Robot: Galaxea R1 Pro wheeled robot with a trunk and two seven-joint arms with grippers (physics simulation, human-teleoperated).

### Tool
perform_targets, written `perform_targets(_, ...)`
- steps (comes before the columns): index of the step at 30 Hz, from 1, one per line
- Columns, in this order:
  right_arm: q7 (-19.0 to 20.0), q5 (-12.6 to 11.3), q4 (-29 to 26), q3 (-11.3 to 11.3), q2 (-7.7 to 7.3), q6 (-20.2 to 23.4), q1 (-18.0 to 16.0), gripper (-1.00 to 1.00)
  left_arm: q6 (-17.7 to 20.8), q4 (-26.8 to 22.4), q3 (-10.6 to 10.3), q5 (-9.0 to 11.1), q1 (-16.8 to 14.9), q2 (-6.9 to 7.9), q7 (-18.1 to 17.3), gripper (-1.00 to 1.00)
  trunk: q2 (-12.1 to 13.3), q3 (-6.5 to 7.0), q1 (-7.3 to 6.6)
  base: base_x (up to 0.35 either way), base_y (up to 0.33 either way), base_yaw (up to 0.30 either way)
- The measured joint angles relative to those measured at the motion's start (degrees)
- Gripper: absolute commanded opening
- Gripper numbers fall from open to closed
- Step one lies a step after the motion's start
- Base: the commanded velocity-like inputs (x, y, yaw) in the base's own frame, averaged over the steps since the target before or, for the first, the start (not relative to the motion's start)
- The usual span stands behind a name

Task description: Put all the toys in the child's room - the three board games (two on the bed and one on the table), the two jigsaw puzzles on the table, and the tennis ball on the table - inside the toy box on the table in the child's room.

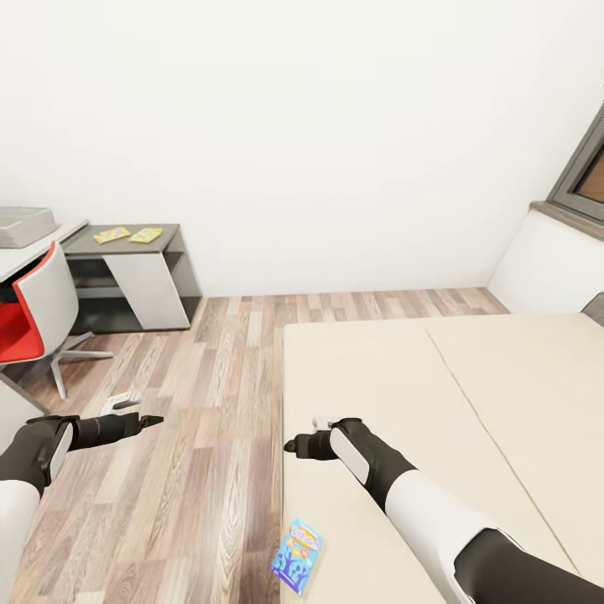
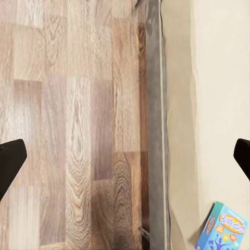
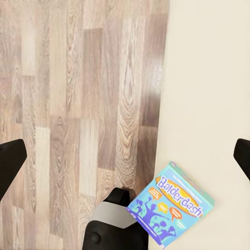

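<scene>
A blue Balderdash board game [image 1: 298,556] lies flat at the bed's near left edge, also seen in the right wrist view [image 3: 172,204] and the left wrist view [image 2: 223,229]. My right gripper [image 1: 291,445] hovers open above the bed edge, some way beyond the game, with its dark fingertips [image 3: 10,162] spread wide. Over the wooden floor to the left of the bed, my left gripper [image 1: 153,419] is open with nothing between its fingers [image 2: 9,160]. Two yellow-green jigsaw puzzles [image 1: 127,235] rest on a low dark table [image 1: 168,231] by the far wall.
The beige bed [image 1: 470,403] takes up the right half. A red and white swivel chair [image 1: 38,315] stands at a white desk [image 1: 25,256] on the left, with a grey box [image 1: 23,225] on the desk. Wood floor [image 1: 210,436] lies between chair and bed.
</scene>
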Motion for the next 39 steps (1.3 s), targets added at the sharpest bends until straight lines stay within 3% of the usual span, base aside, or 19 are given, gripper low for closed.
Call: perform_targets(39, 0.0, 0.0, 0.0, 0.0, 0.00, 0.0, 0.0, 1.00, -0.1, 0.0, 0.0, -0.1, 0.0, -0.03, 0.1, 1.00, 0.0, 3.72, 0.00, 0.000, 0.000, 0.000)
